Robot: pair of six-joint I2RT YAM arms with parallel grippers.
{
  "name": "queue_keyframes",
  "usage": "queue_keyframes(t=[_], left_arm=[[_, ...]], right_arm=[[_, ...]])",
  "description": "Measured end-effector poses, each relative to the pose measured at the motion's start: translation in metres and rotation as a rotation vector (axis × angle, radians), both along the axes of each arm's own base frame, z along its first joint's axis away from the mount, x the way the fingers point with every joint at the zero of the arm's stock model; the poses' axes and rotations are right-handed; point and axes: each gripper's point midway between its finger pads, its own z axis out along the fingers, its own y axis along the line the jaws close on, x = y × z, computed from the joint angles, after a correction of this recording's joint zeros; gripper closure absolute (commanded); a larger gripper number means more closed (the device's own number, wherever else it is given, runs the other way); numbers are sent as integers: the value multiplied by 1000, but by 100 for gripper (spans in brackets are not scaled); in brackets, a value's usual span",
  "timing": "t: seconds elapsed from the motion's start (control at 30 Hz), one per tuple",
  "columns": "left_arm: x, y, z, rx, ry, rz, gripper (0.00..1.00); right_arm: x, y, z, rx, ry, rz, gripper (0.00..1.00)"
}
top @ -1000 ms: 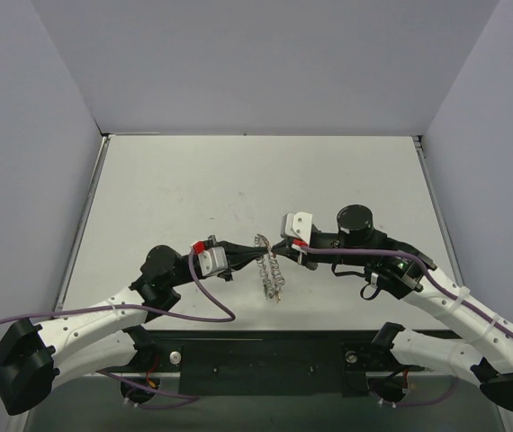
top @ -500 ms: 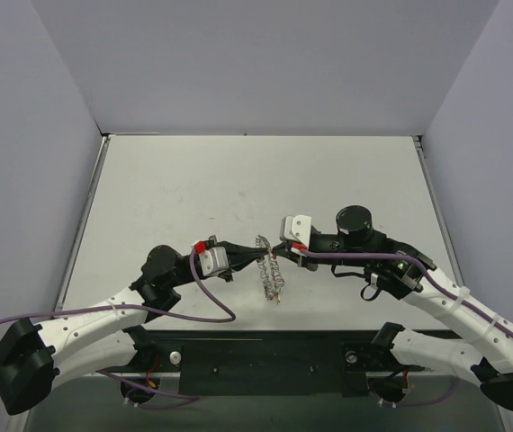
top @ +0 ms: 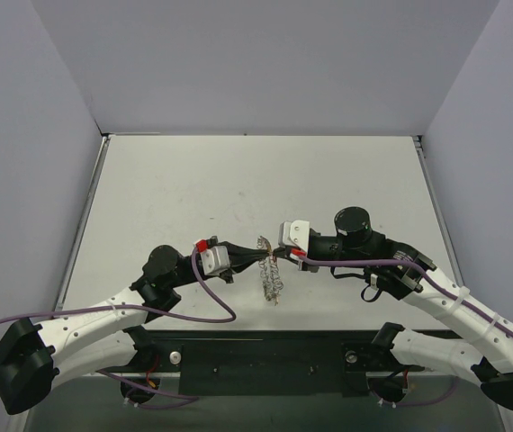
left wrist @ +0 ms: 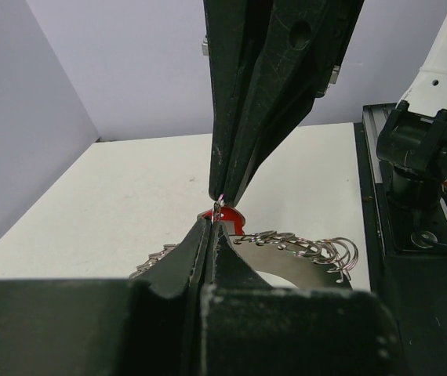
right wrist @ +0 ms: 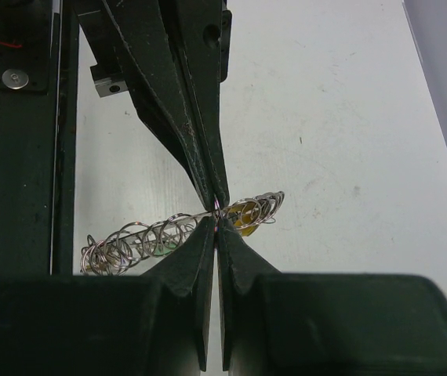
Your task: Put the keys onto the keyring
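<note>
R tool (top: 278, 256) moved down; L tool (top: 260, 257) pinches keyring (top: 272, 281).

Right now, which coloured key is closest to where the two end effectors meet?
The red key: its head sits right at the meeting tips, while the yellow key lies slightly aside.

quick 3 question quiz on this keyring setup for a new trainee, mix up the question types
1. True or false: both arms' jaws stand wide open.
2. In the right wrist view, the key head beside the jaw tips is: A blue, B yellow, C black.
3. Fill in: the two sets of jaws meet tip to tip at the ____.

Key: 1 false, both are shut. 2 B. 3 keyring.
</note>
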Motion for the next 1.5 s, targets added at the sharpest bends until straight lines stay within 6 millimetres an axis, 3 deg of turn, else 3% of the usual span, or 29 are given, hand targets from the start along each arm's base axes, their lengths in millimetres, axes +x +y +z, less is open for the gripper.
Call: queue_keyframes(t=[1.07, 1.5], left_arm=[[2, 1, -3, -3, 53, 8, 100], [7, 4, 13, -101, 153, 4, 100]], right_arm=[[-2, -4, -8, -49, -32, 23, 100], [5, -3, 1, -25, -66, -4, 100]])
